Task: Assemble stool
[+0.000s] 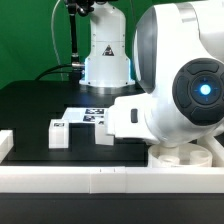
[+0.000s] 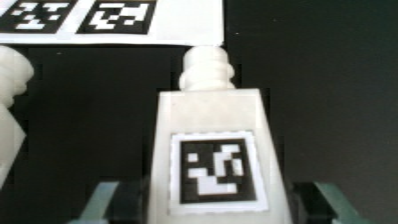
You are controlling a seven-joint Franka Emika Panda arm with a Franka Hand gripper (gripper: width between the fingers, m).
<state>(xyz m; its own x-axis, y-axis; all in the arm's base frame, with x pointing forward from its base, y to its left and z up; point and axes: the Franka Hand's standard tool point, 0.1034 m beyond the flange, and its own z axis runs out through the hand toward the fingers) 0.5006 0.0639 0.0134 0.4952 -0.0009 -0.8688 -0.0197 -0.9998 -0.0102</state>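
Fingers [image 2: 111, 204], largely cropped, tight against both sides of the leg [image 2: 214, 125]

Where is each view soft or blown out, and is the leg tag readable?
Exterior view: the arm, close to the lens, is soft and its blue light glares; the loose leg behind is sharper but small. Wrist view: the near leg is bright with soft edges; its tag is blurred, though the pattern shows; the marker board is cut by the frame edge.
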